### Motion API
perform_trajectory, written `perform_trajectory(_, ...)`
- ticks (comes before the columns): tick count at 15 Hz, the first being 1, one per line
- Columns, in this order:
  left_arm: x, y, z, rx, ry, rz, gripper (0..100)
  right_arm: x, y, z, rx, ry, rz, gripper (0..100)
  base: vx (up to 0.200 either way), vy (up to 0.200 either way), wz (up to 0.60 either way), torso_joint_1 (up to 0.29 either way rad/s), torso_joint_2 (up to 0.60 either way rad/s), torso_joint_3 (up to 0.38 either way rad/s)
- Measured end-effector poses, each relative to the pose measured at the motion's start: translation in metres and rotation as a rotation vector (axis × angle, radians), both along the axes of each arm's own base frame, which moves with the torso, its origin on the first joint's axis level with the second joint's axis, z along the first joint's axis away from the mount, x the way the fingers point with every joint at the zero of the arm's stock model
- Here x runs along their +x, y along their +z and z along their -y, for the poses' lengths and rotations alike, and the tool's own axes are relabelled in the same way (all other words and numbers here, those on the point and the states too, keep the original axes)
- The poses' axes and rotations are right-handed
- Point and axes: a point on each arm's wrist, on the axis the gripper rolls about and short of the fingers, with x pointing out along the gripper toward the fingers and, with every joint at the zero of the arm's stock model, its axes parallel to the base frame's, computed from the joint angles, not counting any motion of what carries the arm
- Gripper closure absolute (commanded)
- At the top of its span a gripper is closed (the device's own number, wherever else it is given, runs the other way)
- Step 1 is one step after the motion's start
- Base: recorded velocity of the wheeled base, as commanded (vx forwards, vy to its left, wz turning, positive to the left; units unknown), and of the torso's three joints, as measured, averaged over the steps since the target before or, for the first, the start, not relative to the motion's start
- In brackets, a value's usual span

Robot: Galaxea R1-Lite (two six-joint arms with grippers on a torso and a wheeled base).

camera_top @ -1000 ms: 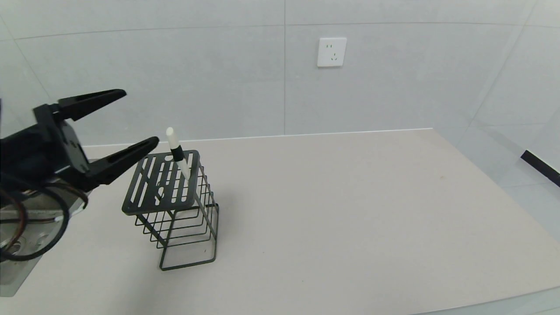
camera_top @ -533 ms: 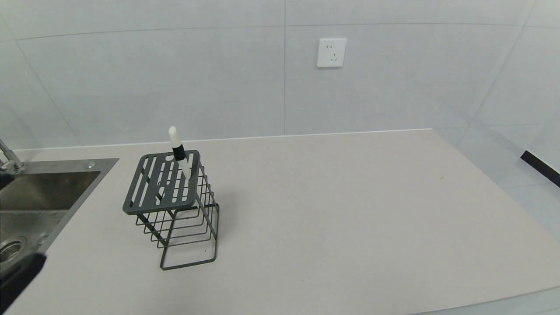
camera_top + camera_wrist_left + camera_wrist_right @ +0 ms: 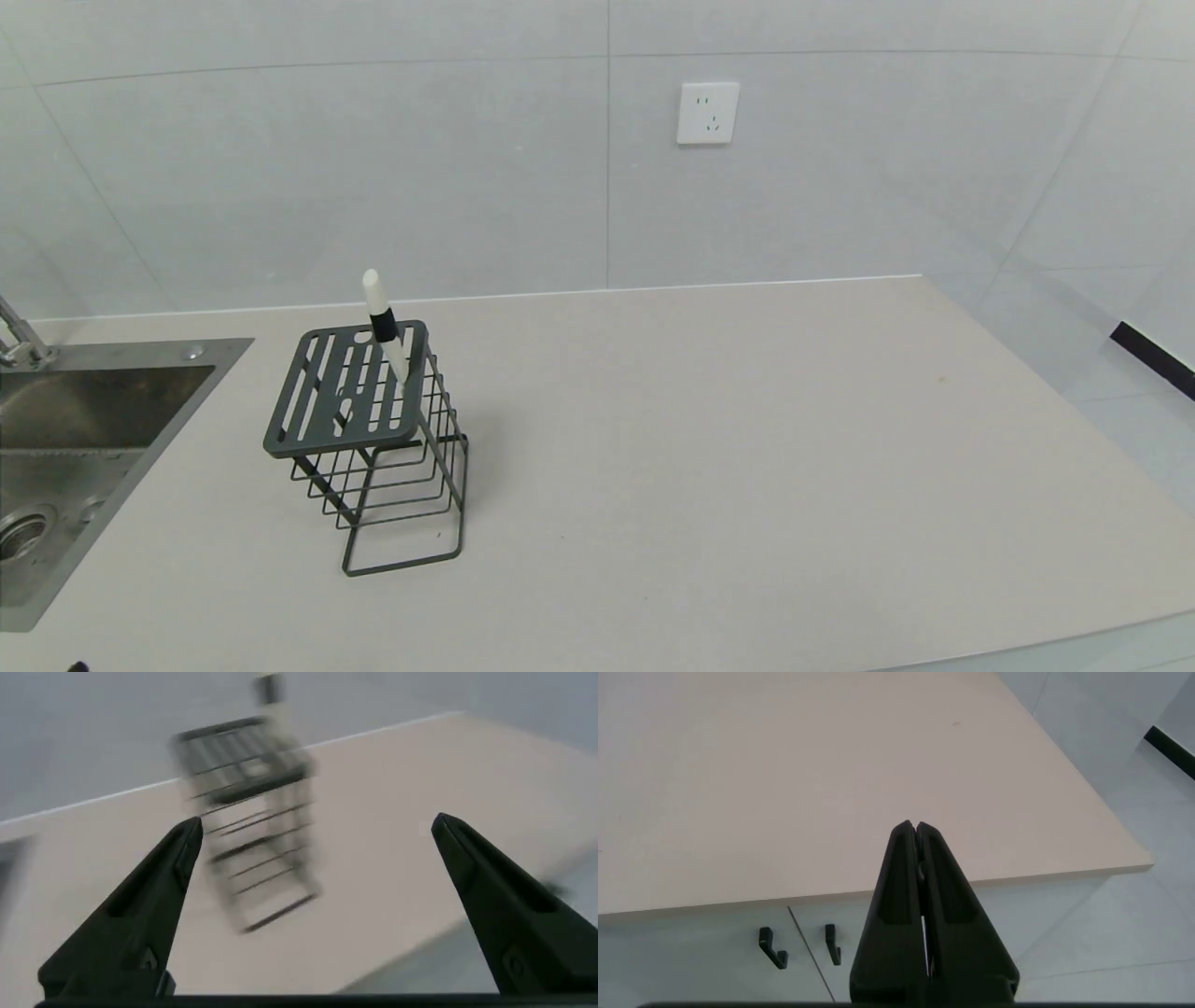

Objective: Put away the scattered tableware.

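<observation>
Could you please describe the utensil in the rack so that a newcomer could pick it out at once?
On the beige counter, just right of the steel sink, stands a dark wire rack with a slotted top. The utensil pokes up, tilted, from its far right corner; it is the one white thing there, with a black band around it.

Matt blk metal rack (image 3: 341, 441), smooth matt counter (image 3: 747, 448), brushed steel sink (image 3: 84, 401), glossy tiles (image 3: 373, 168)

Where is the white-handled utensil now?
In the head view the utensil stands tilted in the slotted top of the black wire rack, left on the counter, near the sink.
</observation>
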Motion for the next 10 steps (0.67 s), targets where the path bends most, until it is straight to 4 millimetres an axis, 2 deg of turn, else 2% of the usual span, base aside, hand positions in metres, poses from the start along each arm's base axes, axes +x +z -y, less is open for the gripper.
perform_trajectory(2, -0.001, -0.009, 0.0, 0.008, -0.039, -0.051, 0, 0.0, 0.0, 0.0, 0.017, 0.0, 0.001, 100, 0.0, 0.0, 0.0, 0.0, 0.0, 0.0)
perform_trajectory(5, -0.005, -0.016, -0.002, 0.018, -0.236, -0.047, 0, 0.0, 0.0, 0.0, 0.018, 0.002, 0.001, 100, 0.0, 0.0, 0.0, 0.0, 0.0, 0.0)
perform_trajectory(10, -0.009, -0.019, -0.003, 0.0, -0.242, -0.01, 0, 0.0, 0.0, 0.0, 0.029, 0.0, 0.0, 100, 0.0, 0.0, 0.0, 0.0, 0.0, 0.0)
